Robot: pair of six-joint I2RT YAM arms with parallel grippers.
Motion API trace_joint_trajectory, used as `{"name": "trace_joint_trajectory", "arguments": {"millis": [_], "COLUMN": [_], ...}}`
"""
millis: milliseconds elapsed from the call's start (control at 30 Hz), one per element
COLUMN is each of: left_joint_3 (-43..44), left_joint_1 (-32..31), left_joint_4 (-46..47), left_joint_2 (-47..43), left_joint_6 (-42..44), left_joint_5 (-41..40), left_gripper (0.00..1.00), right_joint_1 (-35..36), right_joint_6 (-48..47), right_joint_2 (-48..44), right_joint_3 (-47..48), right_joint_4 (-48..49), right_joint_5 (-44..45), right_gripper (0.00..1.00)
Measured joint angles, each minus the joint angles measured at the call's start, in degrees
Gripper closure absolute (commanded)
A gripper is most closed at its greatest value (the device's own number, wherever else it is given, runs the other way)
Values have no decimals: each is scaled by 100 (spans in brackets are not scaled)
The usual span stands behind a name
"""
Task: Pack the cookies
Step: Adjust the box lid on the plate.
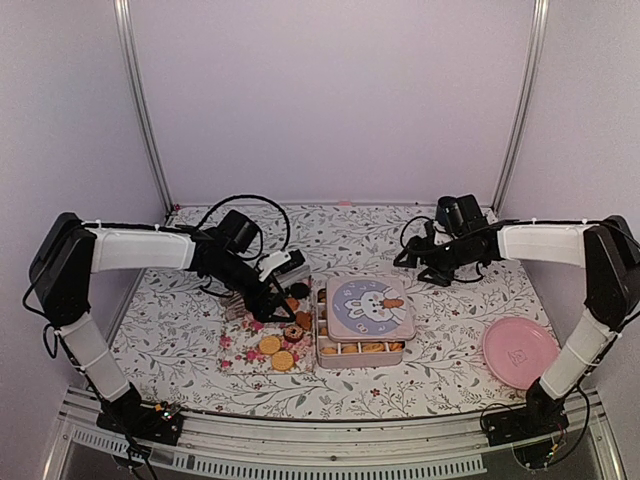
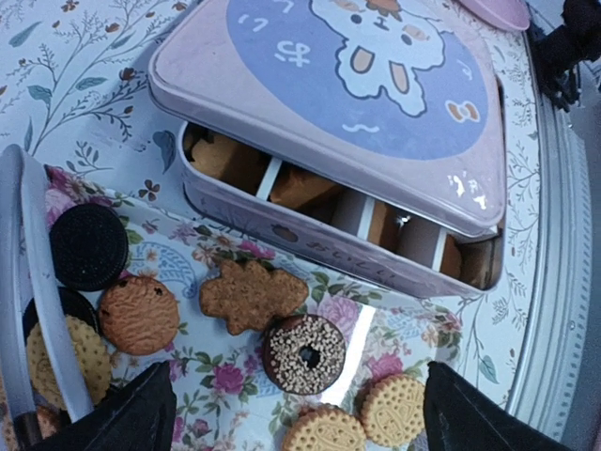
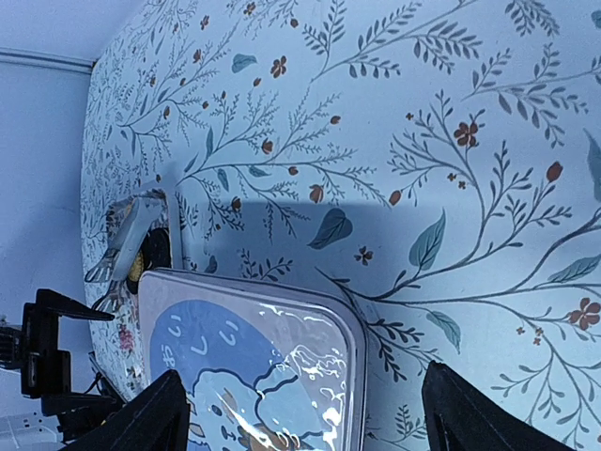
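Loose cookies lie on a floral sheet [image 2: 188, 263] left of the tin: a sprinkled ring cookie [image 2: 303, 352], a leaf-shaped one [image 2: 249, 293], a brown round one [image 2: 139, 313], a black one [image 2: 88, 246] and golden ones [image 2: 392, 409]. More cookies [image 1: 360, 348] fill the divided pink tin [image 1: 362, 355], whose rabbit-printed lid [image 1: 368, 308] sits askew on top. My left gripper [image 1: 265, 297] hangs open just above the loose cookies [image 1: 278, 352], its fingertips [image 2: 131, 413] straddling the ring cookie. My right gripper [image 3: 310, 418] is open over the lid's [image 3: 254, 366] far corner, holding nothing.
A pink plate [image 1: 520, 352] lies at the front right. A pale curved strip [image 2: 38, 282] crosses the cookies at the left of the sheet. The flowered cloth [image 1: 450, 380] covers the table, with white walls behind and at both sides.
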Motion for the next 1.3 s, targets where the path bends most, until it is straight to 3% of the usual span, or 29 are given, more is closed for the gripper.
{"name": "trace_joint_trajectory", "arguments": {"millis": [233, 567, 1300], "left_joint_3": [-90, -90, 258], "left_joint_1": [-61, -107, -142], "left_joint_4": [31, 186, 664], "left_joint_2": [0, 2, 667], "left_joint_6": [-7, -125, -619], "left_joint_5": [234, 533, 546], "left_gripper": [5, 7, 12], "right_joint_1": [4, 267, 1290], "right_joint_6": [275, 328, 83], "right_joint_2": [260, 369, 407], "right_joint_3": [-422, -492, -190], "right_joint_4": [555, 789, 216], "right_joint_5": [-610, -647, 240], "right_gripper": [12, 13, 13]}}
